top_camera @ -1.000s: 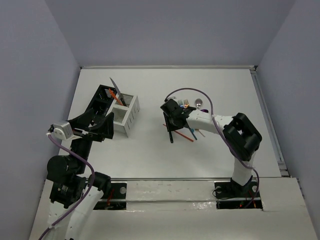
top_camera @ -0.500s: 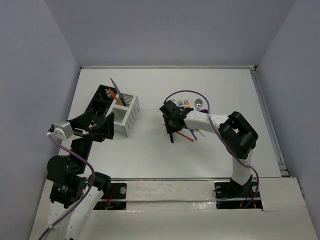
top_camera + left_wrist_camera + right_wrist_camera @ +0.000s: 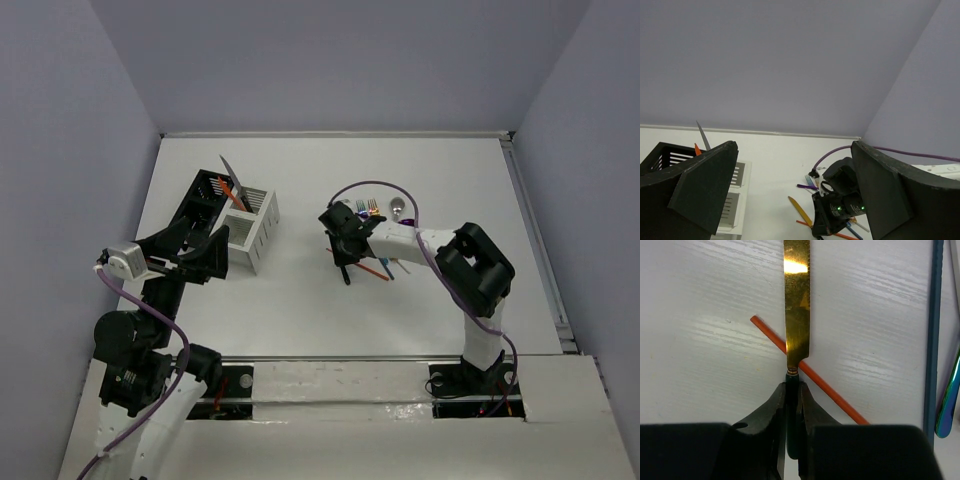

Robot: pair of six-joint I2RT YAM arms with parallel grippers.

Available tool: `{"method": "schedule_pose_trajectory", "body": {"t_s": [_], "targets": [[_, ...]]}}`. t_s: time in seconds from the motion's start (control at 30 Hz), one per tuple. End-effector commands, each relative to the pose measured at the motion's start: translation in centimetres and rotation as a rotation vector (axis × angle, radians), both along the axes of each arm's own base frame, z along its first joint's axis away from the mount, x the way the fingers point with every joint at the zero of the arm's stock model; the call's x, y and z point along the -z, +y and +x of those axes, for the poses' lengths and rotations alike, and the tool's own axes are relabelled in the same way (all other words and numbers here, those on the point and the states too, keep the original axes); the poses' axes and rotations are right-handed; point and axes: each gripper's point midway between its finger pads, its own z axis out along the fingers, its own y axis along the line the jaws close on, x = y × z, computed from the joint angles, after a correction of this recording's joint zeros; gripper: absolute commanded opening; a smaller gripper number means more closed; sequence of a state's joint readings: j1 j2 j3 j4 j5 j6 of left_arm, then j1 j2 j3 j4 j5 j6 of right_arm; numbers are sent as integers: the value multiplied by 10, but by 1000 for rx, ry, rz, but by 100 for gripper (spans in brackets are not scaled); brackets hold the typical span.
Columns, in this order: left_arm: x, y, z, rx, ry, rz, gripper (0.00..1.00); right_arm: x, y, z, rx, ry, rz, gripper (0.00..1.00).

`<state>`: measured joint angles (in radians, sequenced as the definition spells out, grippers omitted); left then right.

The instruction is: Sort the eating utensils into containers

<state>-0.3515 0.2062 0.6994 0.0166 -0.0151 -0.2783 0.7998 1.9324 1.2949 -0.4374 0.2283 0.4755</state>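
Two grippers at work over one counter.
The right gripper pinches the gold knife by its dark handle, across an orange stick; the left gripper hangs spread wide.

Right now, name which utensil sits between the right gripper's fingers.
The gold-bladed knife, pinched at its dark handle; the orange stick and blue piece lie free.

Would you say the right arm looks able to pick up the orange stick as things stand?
Probably not yet: the right arm has its jaws shut on the gold knife, whose blade lies across the orange stick; it must clear that first.
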Motion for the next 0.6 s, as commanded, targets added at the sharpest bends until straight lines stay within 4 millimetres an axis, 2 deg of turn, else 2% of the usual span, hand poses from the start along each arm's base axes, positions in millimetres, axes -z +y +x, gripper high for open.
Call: {"method": "schedule_pose_trajectory", "body": {"t_s": [0.0, 0.03, 0.13, 0.17, 0.27, 0.3, 0.4, 0.5, 0.57], "targets": [[-7, -3, -1, 16, -30, -12, 99, -58, 20, 20, 6, -137, 117, 5], [-8, -2, -2, 16, -31, -12, 99, -59, 21, 20, 0, -136, 116, 4], [-7, -1, -1, 8, -25, -16, 99, -112, 34, 31, -36, -232, 203, 2], [-7, -1, -1, 7, -25, -16, 99, -123, 38, 33, -63, -255, 223, 2], [-7, 0, 0, 3, -21, -18, 99, -171, 67, 41, -154, -369, 377, 1], [-7, 0, 0, 2, -21, -19, 99, -181, 73, 44, -170, -396, 410, 1], [-6, 0, 1, -2, -18, -16, 99, -231, 100, 60, -214, -530, 550, 0], [-5, 0, 2, -2, -14, -14, 99, -290, 129, 79, -266, -695, 687, 0], [-4, 0, 3, -5, -9, -10, 99, -310, 143, 85, -311, -751, 731, 0]]}}
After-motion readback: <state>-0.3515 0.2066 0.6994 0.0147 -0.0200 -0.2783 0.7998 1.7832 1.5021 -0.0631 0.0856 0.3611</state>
